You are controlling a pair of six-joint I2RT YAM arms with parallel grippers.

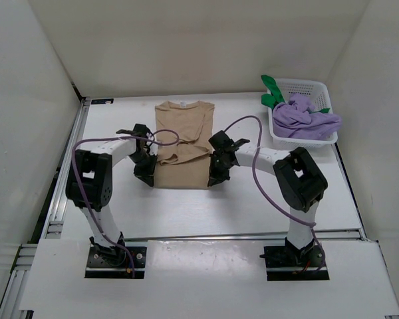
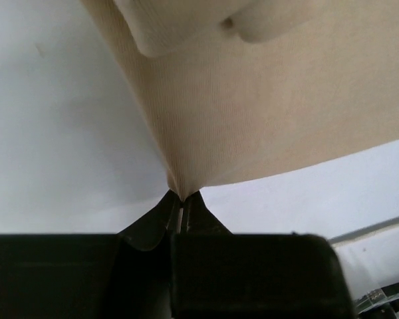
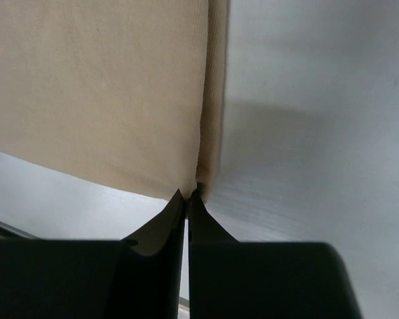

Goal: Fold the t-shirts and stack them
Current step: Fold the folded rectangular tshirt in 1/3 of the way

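The tan shirt [image 1: 183,143] lies flat in the middle of the desk [image 1: 186,219], collar away from the arms, its sides already folded in to make a narrow strip. The left pincer [image 2: 183,199] is closed on the near left corner of the hem, and the right pincer [image 3: 189,193] is closed on the near right corner. In both wrist views the cloth rises to a small peak between the black tips. The purple shirt [image 1: 306,118] and the green shirt [image 1: 272,93] sit bunched in the basket [image 1: 306,85] at the far right, well apart from the work.

The step in hand looks like a short pull of the hem toward the arms, to draw the shirt nearer and straighten it. To do it well, both arms should stay low and move together, so the whole shirt slides without twisting. They should keep their spacing so the hem stays taut and level, pull it a little nearer along the desk, and then release. The grips are at the very edge, so a sharp pull could slip a corner free.
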